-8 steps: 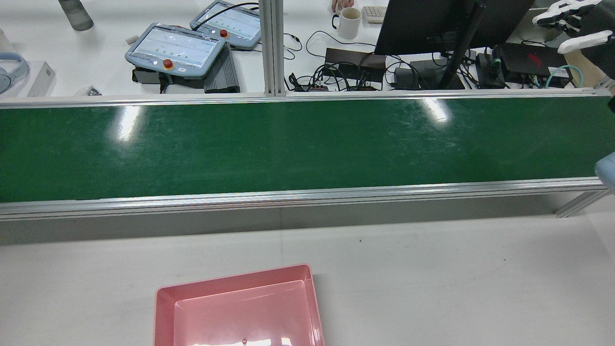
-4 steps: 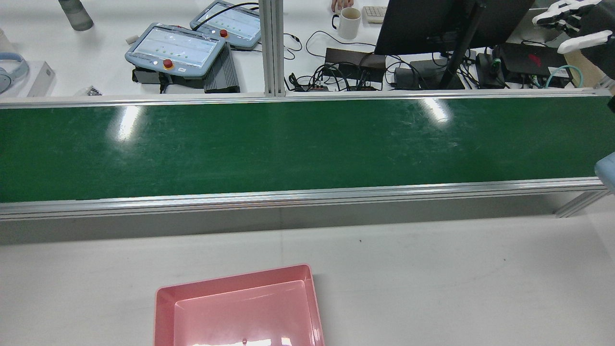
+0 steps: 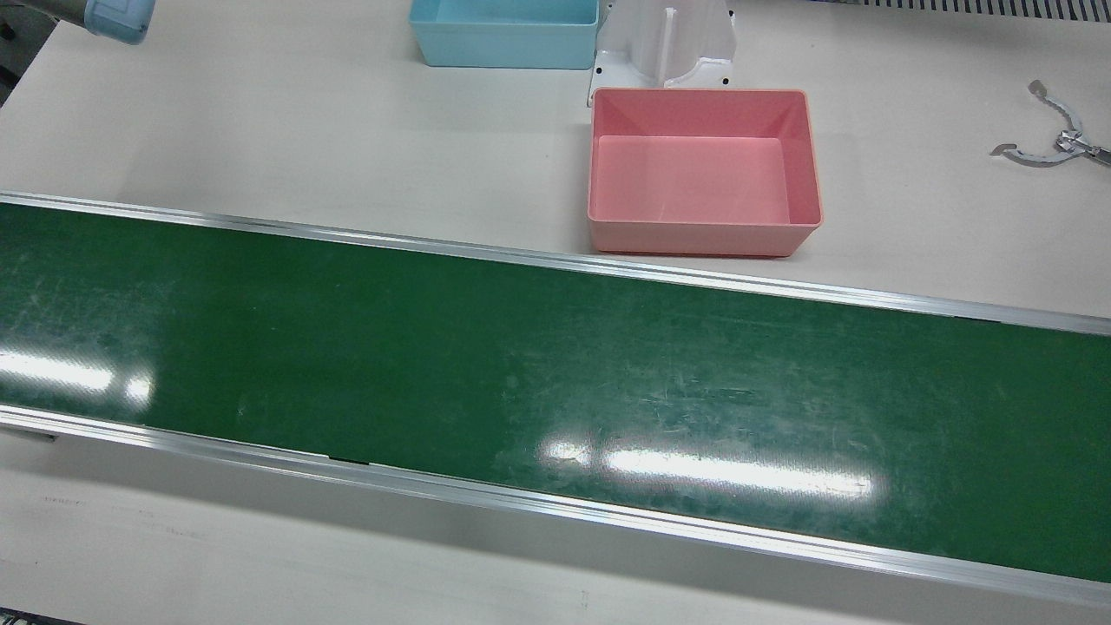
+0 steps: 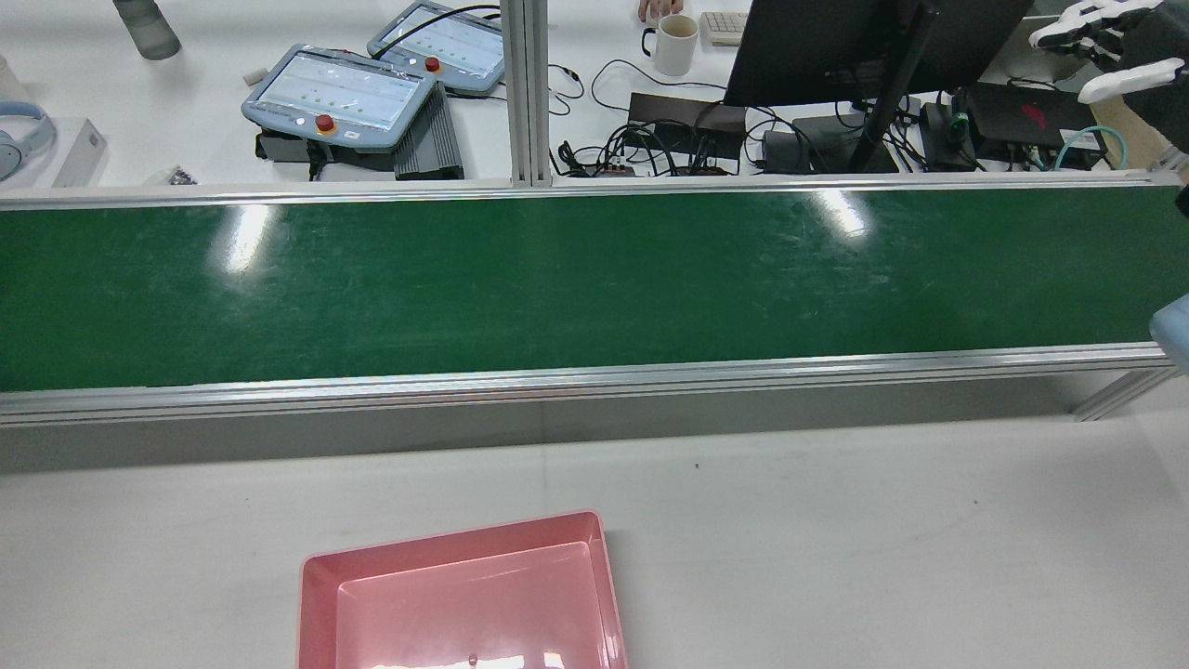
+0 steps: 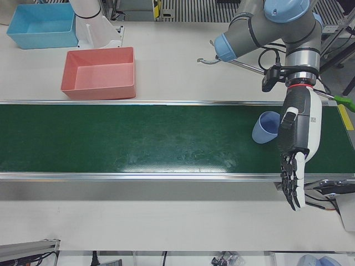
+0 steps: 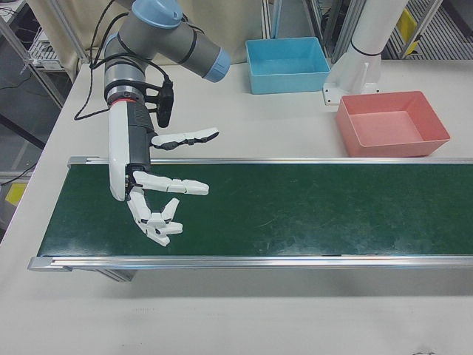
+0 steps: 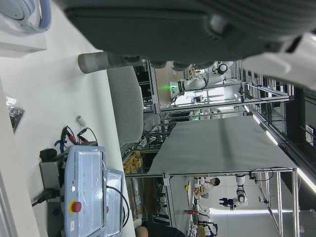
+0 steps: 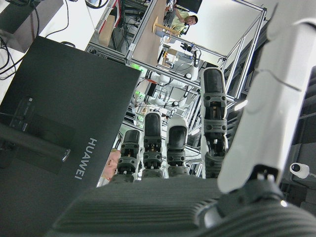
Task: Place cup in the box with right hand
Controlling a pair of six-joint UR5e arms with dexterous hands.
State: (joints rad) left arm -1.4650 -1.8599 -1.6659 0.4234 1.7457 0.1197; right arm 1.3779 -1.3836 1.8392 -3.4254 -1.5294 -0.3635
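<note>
A light blue cup (image 5: 267, 128) sits on the green conveyor belt (image 5: 138, 136) near its right end in the left-front view; no other view shows it. My left hand (image 5: 297, 147) hangs right beside the cup, open, fingers straight and pointing almost level, holding nothing. My right hand (image 6: 151, 188) hovers open over the belt's other end, fingers spread and empty; in the rear view my right hand (image 4: 1105, 46) shows at the top right corner. The pink box (image 3: 705, 241) stands empty on the white table beside the belt, and the pink box (image 5: 100, 92) is far from the cup.
A blue box (image 3: 503, 54) and a white arm pedestal (image 3: 664, 43) stand behind the pink box. A metal tool (image 3: 1046, 143) lies on the table. Beyond the belt are a monitor (image 4: 836, 46), teach pendants (image 4: 339, 93), cables and a mug (image 4: 673, 44).
</note>
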